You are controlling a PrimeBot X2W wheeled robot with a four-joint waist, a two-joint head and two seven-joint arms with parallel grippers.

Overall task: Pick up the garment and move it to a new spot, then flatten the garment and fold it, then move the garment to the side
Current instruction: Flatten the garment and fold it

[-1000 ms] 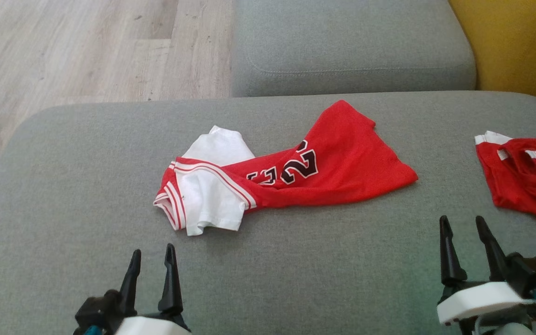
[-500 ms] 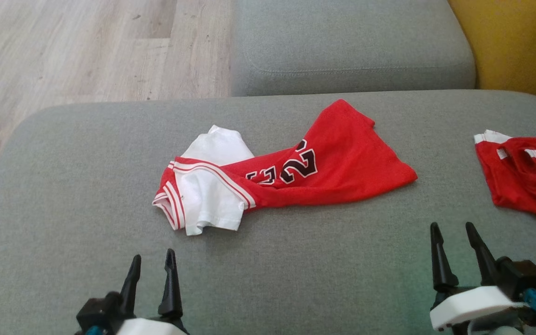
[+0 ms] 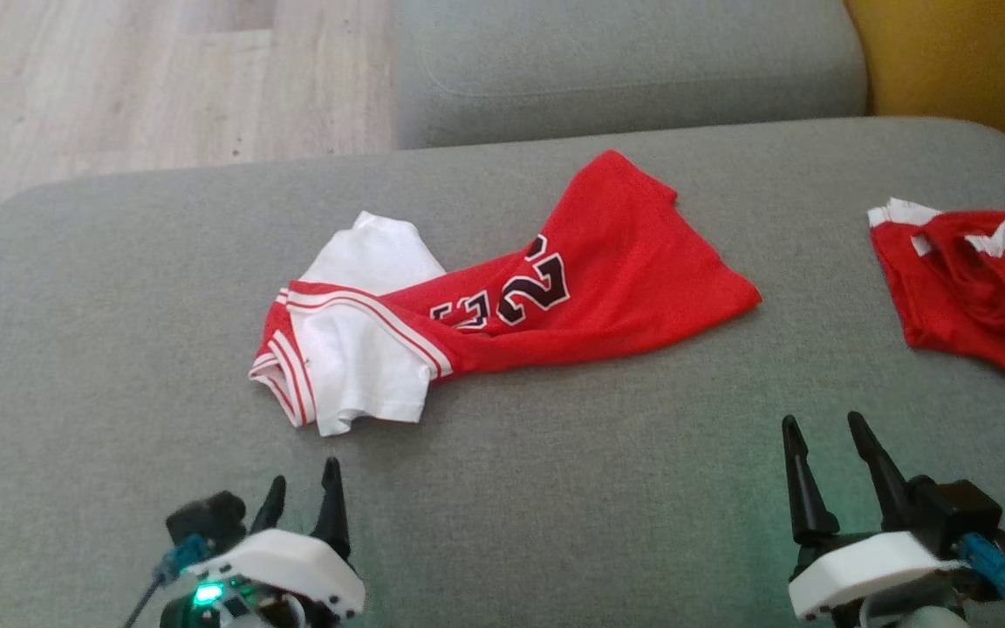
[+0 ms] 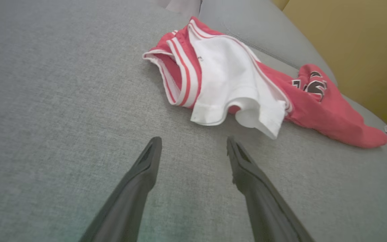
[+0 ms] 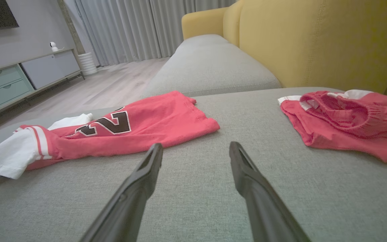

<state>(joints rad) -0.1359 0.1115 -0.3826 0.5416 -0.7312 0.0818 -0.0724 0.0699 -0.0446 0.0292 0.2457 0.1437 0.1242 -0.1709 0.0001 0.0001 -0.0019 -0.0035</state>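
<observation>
With my left gripper (image 3: 302,478) and right gripper (image 3: 822,436) both spread and empty, the crumpled red jersey (image 3: 607,262) lies on the grey cushion (image 3: 119,305) at twelve o'clock, and pinching only its white sleeve (image 3: 363,366) could drag it bunched.

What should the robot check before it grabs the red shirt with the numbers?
1. Jaws of the left gripper open and empty: ok.
2. Jaws of the right gripper open and empty: ok.
3. Nothing lies on the red jersey: ok.
4. Jersey lies flat: not ok; it is bunched, with the white sleeve turned over.
5. The other red garment lies apart from the jersey: ok.
6. A gripper touches the jersey: not ok; both are short of it, over the grey cushion.
</observation>
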